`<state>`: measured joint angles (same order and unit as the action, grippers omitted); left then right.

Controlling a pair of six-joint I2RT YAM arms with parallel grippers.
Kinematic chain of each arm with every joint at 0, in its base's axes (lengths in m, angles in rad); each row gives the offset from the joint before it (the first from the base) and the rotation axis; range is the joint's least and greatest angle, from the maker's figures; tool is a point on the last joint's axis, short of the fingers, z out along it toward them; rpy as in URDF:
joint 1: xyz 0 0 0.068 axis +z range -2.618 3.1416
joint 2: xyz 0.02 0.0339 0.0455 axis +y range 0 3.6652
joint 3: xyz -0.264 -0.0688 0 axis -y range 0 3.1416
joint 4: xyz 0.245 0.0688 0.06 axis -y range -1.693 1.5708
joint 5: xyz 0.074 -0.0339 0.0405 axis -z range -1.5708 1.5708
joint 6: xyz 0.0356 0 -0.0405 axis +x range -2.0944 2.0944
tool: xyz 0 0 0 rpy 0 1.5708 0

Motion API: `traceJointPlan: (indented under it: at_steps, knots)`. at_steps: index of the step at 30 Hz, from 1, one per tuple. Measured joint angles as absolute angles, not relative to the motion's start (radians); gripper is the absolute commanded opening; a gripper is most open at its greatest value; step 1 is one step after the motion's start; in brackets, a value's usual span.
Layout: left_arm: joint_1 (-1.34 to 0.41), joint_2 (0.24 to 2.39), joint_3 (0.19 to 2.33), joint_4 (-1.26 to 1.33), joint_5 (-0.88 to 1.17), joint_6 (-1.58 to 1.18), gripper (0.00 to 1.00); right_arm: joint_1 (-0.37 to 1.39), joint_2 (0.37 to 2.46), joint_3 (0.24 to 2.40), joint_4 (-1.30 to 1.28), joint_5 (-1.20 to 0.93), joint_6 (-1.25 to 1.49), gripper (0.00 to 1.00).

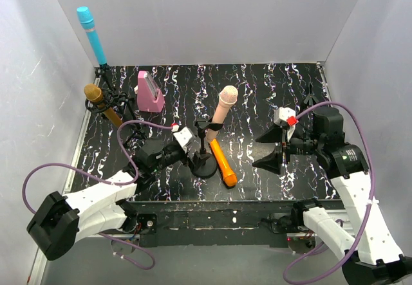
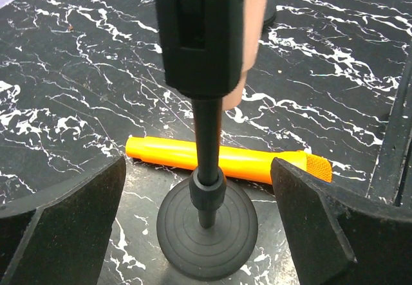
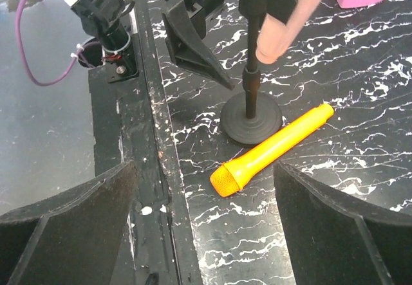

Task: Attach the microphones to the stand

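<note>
Since the tabletop (image 1: 270, 98) merely bears the stand (image 1: 205, 163) mid-frame, it could tip.
The left gripper (image 1: 185, 145), jaws spread, brackets its pole, and the right gripper (image 1: 264, 150) hangs spread and empty. A nudge could spill the clipped pink microphone (image 1: 225, 103); the orange microphone (image 1: 223, 163) lies beside the base.

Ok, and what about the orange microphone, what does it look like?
The orange microphone is a slim, smooth stick that looks like plastic, with a rounded, finely meshed head in the same bright orange. It lies flat on the black marbled table, right beside the round base of the stand, head toward the near edge. Nothing grips it; whether it touches the base is unclear.
</note>
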<state>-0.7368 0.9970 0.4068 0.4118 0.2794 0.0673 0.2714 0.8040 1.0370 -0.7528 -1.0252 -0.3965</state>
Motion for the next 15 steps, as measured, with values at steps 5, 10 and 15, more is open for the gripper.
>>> traceJointPlan:
  at_steps: [5, 10, 15]
  knots:
    - [-0.737, 1.056, 0.407, 0.460, 0.248, 0.056, 0.74, 0.226, 0.781, 0.950, -0.699, -1.015, -0.340, 0.93]
    - [-0.737, 1.060, 0.407, 0.485, 0.237, 0.040, 0.60, 0.199, 0.773, 0.888, -0.665, -0.999, -0.307, 0.93]
    - [-0.737, 1.060, 0.407, 0.500, 0.236, 0.020, 0.12, 0.173, 0.752, 0.847, -0.638, -0.996, -0.290, 0.93]
